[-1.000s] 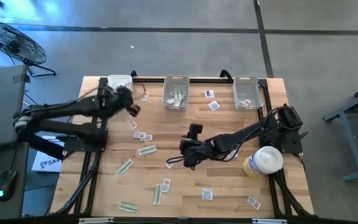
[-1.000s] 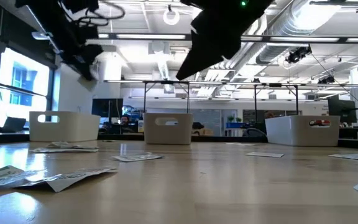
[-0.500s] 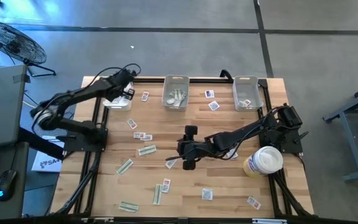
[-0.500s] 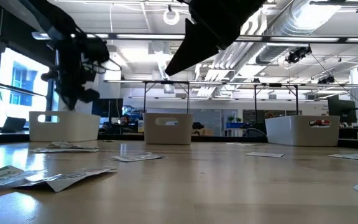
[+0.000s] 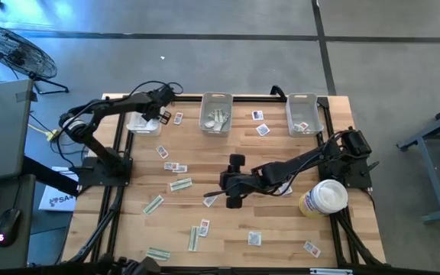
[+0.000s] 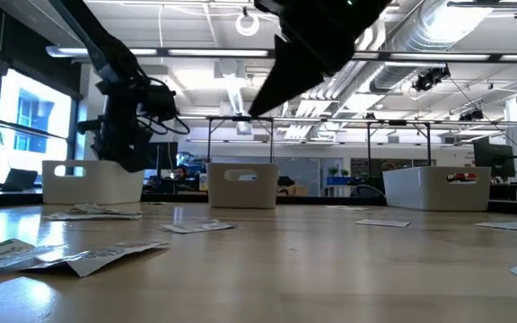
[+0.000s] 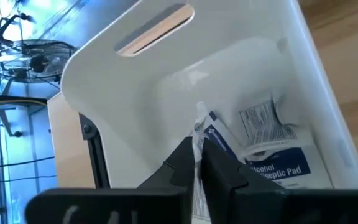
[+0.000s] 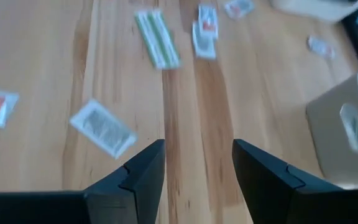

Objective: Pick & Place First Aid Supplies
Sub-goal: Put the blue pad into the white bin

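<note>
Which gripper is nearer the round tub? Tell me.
Right. The right gripper hovers open over mid-table, a short way to the left of the round tub in the high view. The left gripper is over the far-left bin, pinching a packet.

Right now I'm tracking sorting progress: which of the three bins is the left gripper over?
The far-left bin: the left gripper hangs over it, pinching a white packet; the middle and right bins have no gripper above.

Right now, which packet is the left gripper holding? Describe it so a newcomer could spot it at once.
Start at the far edge of the table, where three bins stand in a row, and take the left bin. The left gripper hangs over it, pinching a thin white packet edge-on. Unlike the alcohol pad packet lying flat in that bin, this one stands upright between the fingers.
</note>
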Robot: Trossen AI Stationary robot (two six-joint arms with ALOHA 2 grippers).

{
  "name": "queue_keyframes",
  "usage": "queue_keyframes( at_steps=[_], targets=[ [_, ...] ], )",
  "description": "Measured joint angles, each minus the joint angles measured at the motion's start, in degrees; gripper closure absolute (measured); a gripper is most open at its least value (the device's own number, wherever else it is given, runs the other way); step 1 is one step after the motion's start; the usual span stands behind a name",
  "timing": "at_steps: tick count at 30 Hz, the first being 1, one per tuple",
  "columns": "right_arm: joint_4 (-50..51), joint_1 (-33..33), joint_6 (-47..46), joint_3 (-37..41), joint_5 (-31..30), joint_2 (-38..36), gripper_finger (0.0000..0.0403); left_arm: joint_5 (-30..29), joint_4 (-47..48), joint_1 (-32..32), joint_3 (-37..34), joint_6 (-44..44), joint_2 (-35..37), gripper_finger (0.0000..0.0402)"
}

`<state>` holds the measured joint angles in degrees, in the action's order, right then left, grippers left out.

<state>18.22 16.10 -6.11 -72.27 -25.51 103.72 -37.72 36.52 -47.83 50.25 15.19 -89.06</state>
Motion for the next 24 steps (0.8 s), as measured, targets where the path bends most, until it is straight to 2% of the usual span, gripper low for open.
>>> queue_keyframes(
  at_steps=[4,10,14,20,24],
  targets=[
    [5.4,0.0,-3.4,0.0,1.4,0.0,0.0221,2.8,1.6,-0.6,0.4,-0.4,0.0,0.0347],
    [9.3,0.0,-6.0,0.0,2.0,0.0,0.0221,13.1,0.4,-0.9,0.4,-3.1,0.2,0.0307],
    [10.9,0.0,-6.1,0.0,2.6,0.0,0.0221,15.8,2.0,-0.9,1.4,-4.6,1.8,0.0303],
    [14.9,-0.2,-9.3,0.0,6.9,0.0,0.0221,14.8,9.6,-0.9,5.4,-4.7,7.7,0.0302],
    [21.5,-0.4,-14.1,0.0,11.0,0.0,0.0221,19.4,12.3,-0.4,5.9,-4.5,13.4,0.0302]
  ],
)
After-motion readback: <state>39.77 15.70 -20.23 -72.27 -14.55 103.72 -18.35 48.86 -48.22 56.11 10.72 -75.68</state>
